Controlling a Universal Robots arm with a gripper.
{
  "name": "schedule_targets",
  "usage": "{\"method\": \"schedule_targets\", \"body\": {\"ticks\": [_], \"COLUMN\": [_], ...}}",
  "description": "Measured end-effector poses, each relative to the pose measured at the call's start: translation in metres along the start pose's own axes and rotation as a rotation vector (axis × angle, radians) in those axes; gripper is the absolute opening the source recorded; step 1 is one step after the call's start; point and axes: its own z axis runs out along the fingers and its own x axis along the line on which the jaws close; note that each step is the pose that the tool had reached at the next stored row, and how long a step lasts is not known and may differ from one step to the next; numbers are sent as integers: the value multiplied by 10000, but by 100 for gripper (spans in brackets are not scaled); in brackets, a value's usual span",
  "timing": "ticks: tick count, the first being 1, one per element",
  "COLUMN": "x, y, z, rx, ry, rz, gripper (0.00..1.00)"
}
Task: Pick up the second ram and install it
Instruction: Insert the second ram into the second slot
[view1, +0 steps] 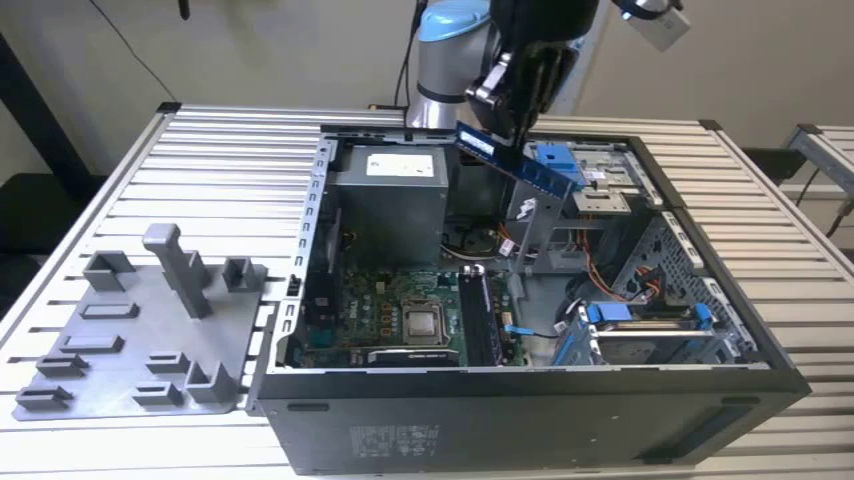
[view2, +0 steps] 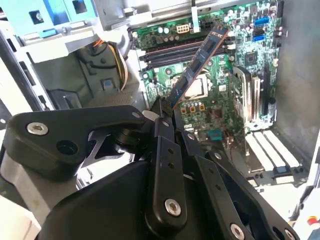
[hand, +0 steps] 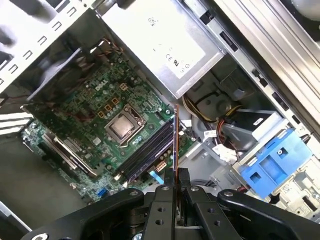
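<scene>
**Second ram gripped in the pincer, above the open case**

I have the pincer (view1: 505, 118) closed on the second ram (view1: 521, 160). Its fingers clamp the stick near its middle and an end juts out on either side. In the exterior view the ram hangs tilted in the air, one end sloping down and away from the pincer. It is above the rim of the open computer case (view1: 534, 400) and touches nothing inside.

In the second wrist view the ram (view2: 197, 67) runs out from the pincer (view2: 165, 112) over the motherboard (view2: 225, 100), with its dark chips facing the camera. In the first wrist view I see the ram (hand: 176, 145) edge-on, a thin line running straight out from the pincer (hand: 176, 180). Below it lie the long black memory slots (hand: 150, 150), and the processor socket (hand: 122, 127) sits just beyond them. The grey power supply (hand: 160, 35) is further out from the fingertips.

The grey holder tray (view1: 134, 330) lies on the slatted tabletop (view1: 227, 130). It is well apart from the pincer, outside the case on the exterior view's left.
</scene>
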Motion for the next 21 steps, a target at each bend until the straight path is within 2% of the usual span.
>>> {"method": "schedule_targets", "body": {"ticks": [21], "x": [4], "y": [-4], "z": [32], "rx": [98], "ry": [-39], "rz": [2861], "gripper": [14]}}
